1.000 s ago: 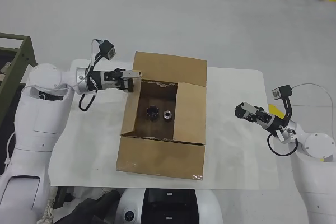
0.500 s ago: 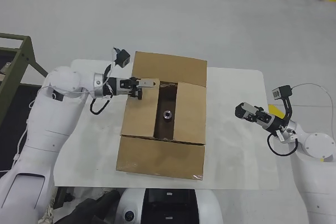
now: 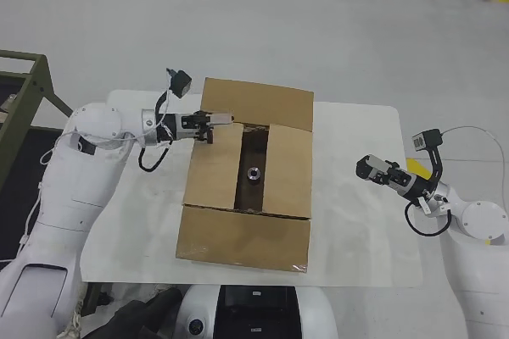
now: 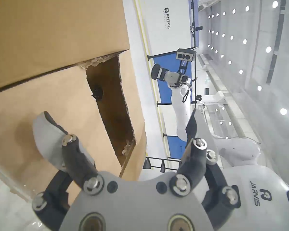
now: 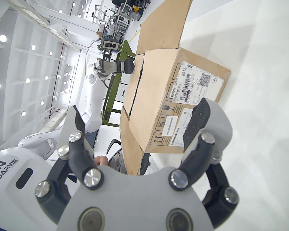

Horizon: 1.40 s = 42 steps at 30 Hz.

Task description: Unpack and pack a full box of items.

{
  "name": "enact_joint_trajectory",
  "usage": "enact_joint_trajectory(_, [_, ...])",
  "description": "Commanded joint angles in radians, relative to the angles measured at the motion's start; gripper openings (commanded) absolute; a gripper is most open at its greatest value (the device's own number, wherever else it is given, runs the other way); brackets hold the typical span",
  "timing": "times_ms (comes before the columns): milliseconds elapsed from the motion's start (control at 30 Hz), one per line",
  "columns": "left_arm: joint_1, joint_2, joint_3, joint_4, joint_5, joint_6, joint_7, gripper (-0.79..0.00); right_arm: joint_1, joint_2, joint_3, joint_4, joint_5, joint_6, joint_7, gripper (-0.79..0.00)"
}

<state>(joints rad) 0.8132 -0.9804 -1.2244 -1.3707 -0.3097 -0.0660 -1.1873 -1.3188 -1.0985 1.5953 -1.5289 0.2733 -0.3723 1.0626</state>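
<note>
A brown cardboard box (image 3: 246, 174) stands mid-table with its far and near flaps spread outward. The left flap (image 3: 212, 165) and right flap (image 3: 288, 169) lie folded over the top, leaving a narrow gap in which a small metal part (image 3: 253, 175) shows. My left gripper (image 3: 217, 119) is open at the far corner of the left flap. In the left wrist view this gripper (image 4: 120, 128) has one finger (image 4: 48, 131) against the cardboard (image 4: 50, 92). My right gripper (image 3: 366, 167) hangs open over bare table, right of the box (image 5: 183, 85), empty (image 5: 138, 118).
The white table (image 3: 356, 246) has free room right of the box and a narrower strip on its left. A green metal cart (image 3: 21, 93) stands off the table's left edge.
The left gripper swung in over the box and the left flap folded down over the opening, hiding a dark round item. The gripper then drew back slightly. The right arm stayed still.
</note>
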Motion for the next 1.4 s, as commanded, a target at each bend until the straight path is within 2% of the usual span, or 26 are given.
enact_joint_trajectory(0, [-0.007,0.003,-0.025,0.014,-0.032,-0.001,-0.001,0.0,0.0,0.0,0.0,0.0,0.0,0.0,0.0,0.0])
enact_joint_trajectory(200, [-0.038,0.009,-0.077,0.075,-0.057,-0.01,0.05,0.0,0.0,0.0,0.0,0.0,0.0,0.0,0.0,0.0])
enact_joint_trajectory(300, [-0.057,0.007,-0.079,0.123,-0.045,-0.021,0.098,0.0,0.0,0.0,0.0,0.0,0.0,0.0,0.0,0.0])
enact_joint_trajectory(533, [-0.127,-0.009,-0.017,0.237,0.015,-0.038,0.173,0.0,0.0,0.0,0.0,0.0,0.0,0.0,0.0,0.0])
enact_joint_trajectory(767, [-0.208,-0.038,0.07,0.358,0.054,-0.067,0.221,0.0,0.0,0.0,0.0,0.0,0.0,0.0,0.0,0.0])
enact_joint_trajectory(1067, [-0.323,-0.078,0.165,0.523,0.065,-0.131,0.151,0.0,0.0,0.0,0.0,0.0,0.0,0.0,0.0,0.0])
enact_joint_trajectory(1367, [-0.421,-0.119,0.246,0.647,0.077,-0.084,0.093,0.0,0.0,0.0,0.0,0.0,0.0,0.0,0.0,0.0])
